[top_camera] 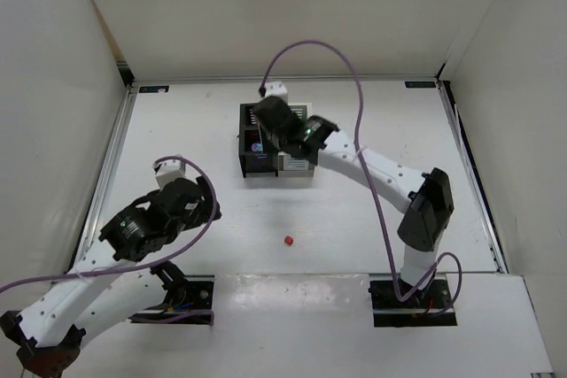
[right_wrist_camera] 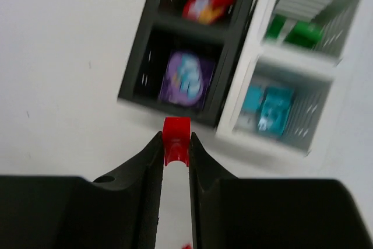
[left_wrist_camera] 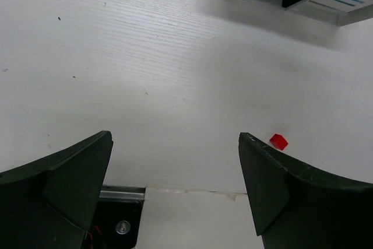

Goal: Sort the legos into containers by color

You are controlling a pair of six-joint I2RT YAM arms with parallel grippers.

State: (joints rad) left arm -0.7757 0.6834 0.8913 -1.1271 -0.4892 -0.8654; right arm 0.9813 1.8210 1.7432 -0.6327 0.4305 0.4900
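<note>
Jaws, taken in turn: left jaws spread wide, nothing between them, hanging over the white worktop (left_wrist_camera: 145, 56). One tiny red plastic brick (left_wrist_camera: 278, 141) lies loose on the worktop, well below and to the right of their fingers (left_wrist_camera: 280, 190) and well apart from the bins.

Centre back: black slatted plastic bin (right_wrist_camera: 169, 104) and white slatted plastic bin (right_wrist_camera: 240, 100), side by side. Black holds red pieces (right_wrist_camera: 205, 4) in its far compartment and purple-pink pieces (right_wrist_camera: 183, 77) in the near one. White holds green pieces (right_wrist_camera: 294, 32) far and teal-blue pieces (right_wrist_camera: 268, 109) near. The wrist picture is blurred, so shapes are unclear.

Right jaws: clamped on a second small red brick (right_wrist_camera: 176, 132), held above the black bin's near edge.

Step in hand, by my judgement: delivering red to the red compartment. Next move: reach past the purple compartment, centre over the red one, then let go. The loose brick looks like the only one outstanding.
</note>
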